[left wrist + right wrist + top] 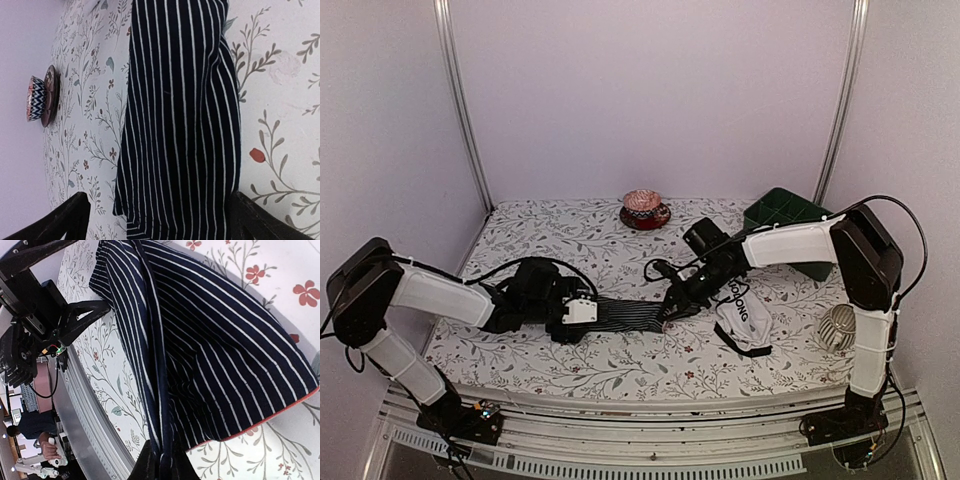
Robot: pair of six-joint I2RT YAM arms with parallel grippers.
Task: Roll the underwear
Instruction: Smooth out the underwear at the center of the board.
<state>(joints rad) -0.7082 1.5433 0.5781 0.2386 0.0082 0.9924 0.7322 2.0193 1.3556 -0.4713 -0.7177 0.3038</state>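
The black underwear with thin pale stripes (625,313) lies stretched in a band across the middle of the flowered table (570,365). My left gripper (576,312) is open at its left end. In the left wrist view the cloth (180,125) lies flat between the two spread fingertips (70,220). My right gripper (669,311) is shut on the right end. The right wrist view shows its jaws pinching a bunched, folded edge of the striped cloth (210,350), which is lifted slightly off the table. The white underwear with black trim and lettering (744,318) lies crumpled just right of the right gripper.
A patterned bowl on a red saucer (644,209) stands at the back centre. A green bin (785,210) sits at the back right. A white ribbed cup (838,328) lies near the right arm's base. Walls and frame posts close in the table.
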